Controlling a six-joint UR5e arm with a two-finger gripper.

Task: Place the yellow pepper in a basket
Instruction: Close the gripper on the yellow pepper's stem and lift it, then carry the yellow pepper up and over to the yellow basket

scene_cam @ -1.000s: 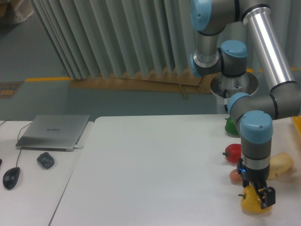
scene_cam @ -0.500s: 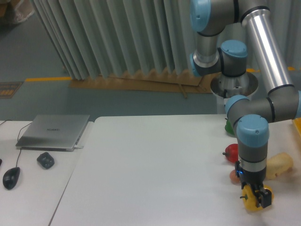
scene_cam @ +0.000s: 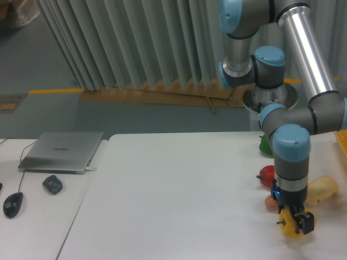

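Observation:
The yellow pepper hangs just above the white table at the front right, its dark stem pointing left. My gripper points straight down and is shut on it, the black fingers clamping its sides. The basket is not clearly in view; only an orange-yellow edge shows at the far right.
A red pepper, a green pepper, a small pinkish-orange egg shape and a pale beige lump lie close behind the gripper. A closed laptop, a dark object and a mouse sit on the left table.
The gripper has risen slightly with the yellow pepper in it and shifted a little left; the pepper has left the table surface.

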